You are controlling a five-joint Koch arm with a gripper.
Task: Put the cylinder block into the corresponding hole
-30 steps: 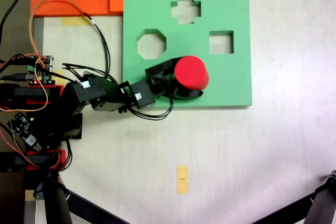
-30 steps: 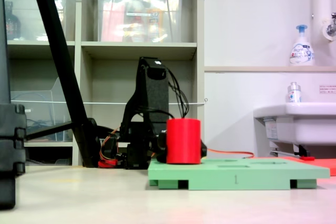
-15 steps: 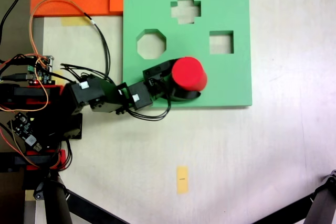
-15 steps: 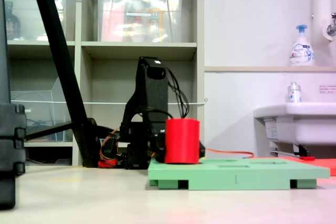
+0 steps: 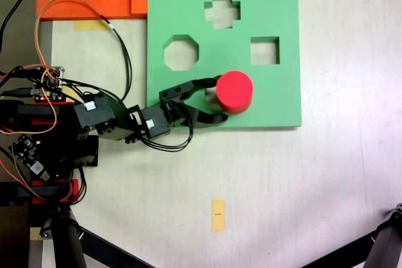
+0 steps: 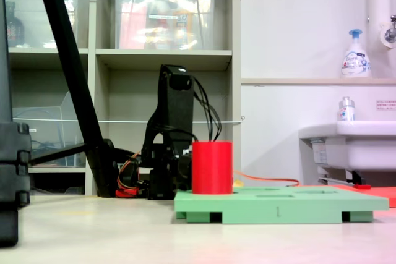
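**Here, the cylinder stands on the board, jaws open beside it**

We see the red cylinder (image 5: 234,91) upright on the green board (image 5: 282,4), near its lower edge in the first exterior view, presumably over the round hole, which is partly hidden. The gripper (image 5: 210,100) sits just beside it, jaws spread and apparently no longer clamping. In the second exterior view the cylinder (image 6: 211,167) stands well above the board, so we judge it unseated; the octagon hole (image 5: 181,53) and square hole (image 5: 264,51) lie empty.
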